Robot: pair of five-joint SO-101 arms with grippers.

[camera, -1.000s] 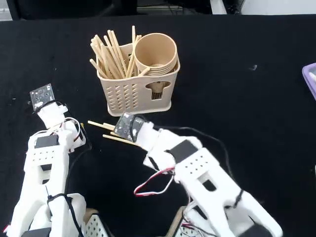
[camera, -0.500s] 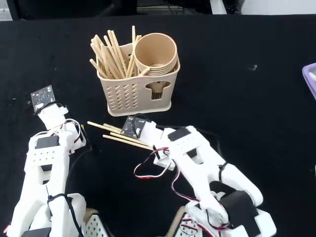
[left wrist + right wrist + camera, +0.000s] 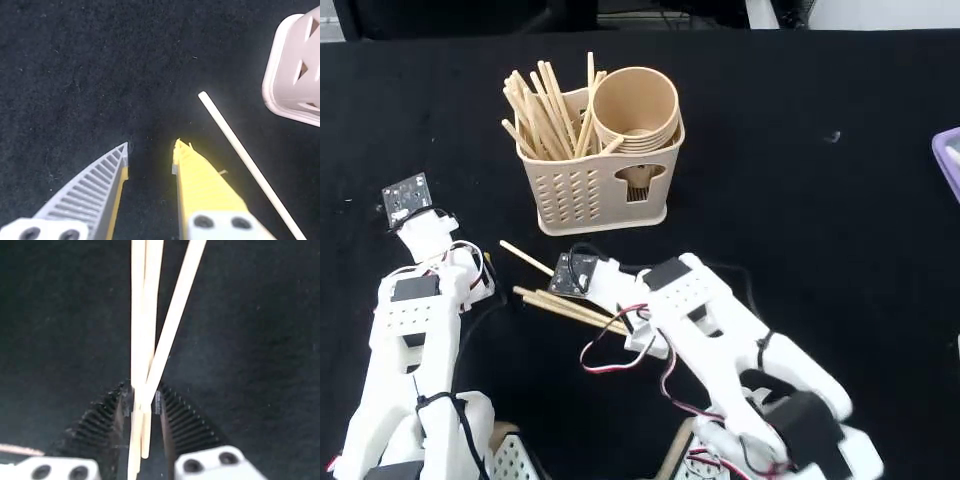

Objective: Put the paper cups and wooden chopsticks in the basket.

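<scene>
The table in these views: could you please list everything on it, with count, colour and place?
table: one, black, under everything.
basket: one, beige, upper centre of the table.
paper cups: a nested stack, tan, in the basket's right compartment; the count cannot be told.
basket chopsticks: many, pale wood, standing in the left compartment.
loose chopsticks: about three, pale wood, on the table in front of the basket.
purple item: one, at the table's right edge, cut off.
left claw: open, over bare table.
right claw: shut on the loose chopsticks.
</scene>
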